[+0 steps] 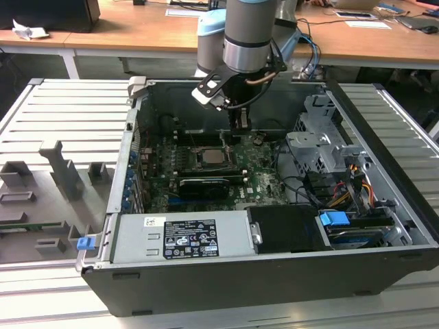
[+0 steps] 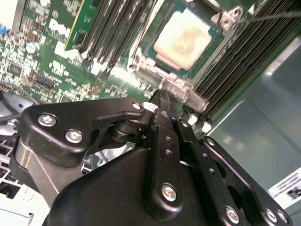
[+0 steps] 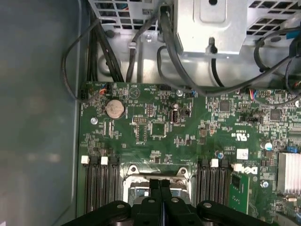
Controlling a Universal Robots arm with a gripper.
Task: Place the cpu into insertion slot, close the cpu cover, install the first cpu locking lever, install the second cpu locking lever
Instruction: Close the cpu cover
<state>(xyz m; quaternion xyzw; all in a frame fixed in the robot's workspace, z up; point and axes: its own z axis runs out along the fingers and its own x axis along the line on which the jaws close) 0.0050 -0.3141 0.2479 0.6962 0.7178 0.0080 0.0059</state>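
One cpu (image 2: 183, 40) lies flat in the slot (image 1: 196, 159), its pale beige-silver top matt and square with rounded corners. The cover (image 2: 176, 85) looks to be still raised beside it, a thin bright frame that leaves the chip uncovered.

By my reading the step in hand is closing the cpu cover. The gripper (image 2: 162, 96) hangs just beside the socket's edge, on the side nearest the drive cage, and its fingers (image 3: 155, 189) are pressed together with nothing visible between them. I cannot tell whether the tips touch the metal. A thin shiny wire (image 2: 273, 15) runs off the opposite corner and may be one lever.

To do this well, the push should be slow and in line with the cover's swing. Thin sheet metal can slip off smooth black fingers, so the tips ought to bear squarely on it and stay off the chip's lid. The memory slots (image 2: 244, 56), long ribbed black plastic, flank the socket closely and leave little room to stray.

Around them spreads the glossy green board (image 3: 155, 127), studded with small parts. The dark sheet-metal case rests on a grooved grey tabletop (image 1: 68, 116).
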